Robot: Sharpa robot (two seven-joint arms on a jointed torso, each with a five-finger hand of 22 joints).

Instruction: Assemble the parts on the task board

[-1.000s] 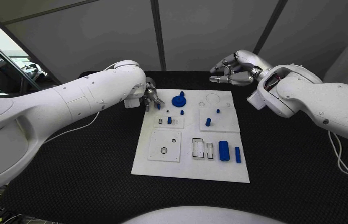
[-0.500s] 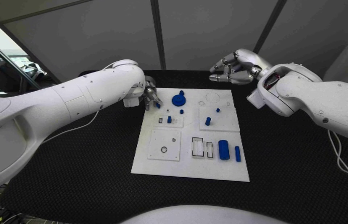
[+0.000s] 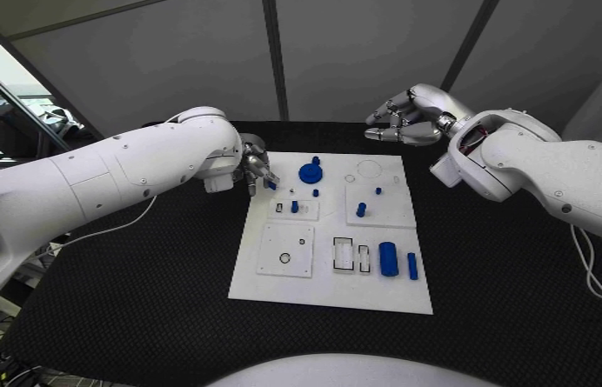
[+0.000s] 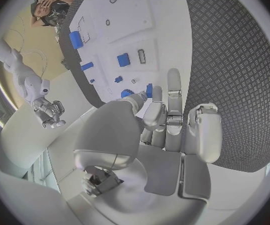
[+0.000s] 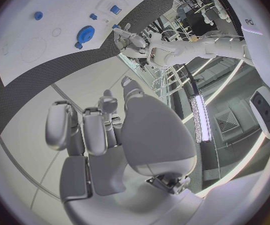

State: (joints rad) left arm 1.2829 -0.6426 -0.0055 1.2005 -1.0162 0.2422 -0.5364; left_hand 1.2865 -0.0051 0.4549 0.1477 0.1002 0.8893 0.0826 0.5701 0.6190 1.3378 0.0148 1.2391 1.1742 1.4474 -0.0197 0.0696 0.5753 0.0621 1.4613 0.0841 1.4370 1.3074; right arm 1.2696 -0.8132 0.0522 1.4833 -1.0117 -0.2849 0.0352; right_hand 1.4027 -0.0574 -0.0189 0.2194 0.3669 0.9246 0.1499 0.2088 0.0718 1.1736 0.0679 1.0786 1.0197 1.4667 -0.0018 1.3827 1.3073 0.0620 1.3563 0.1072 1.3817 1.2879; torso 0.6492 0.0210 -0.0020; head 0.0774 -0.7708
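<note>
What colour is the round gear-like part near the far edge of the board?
The gear is blue; the head view shows it best.

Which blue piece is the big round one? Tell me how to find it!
Look at the white task board in the middle of the black table. Go to its far end, near the left hand. There sits the round blue part, a flat disc much wider than the small pegs and the long pieces nearby.
</note>
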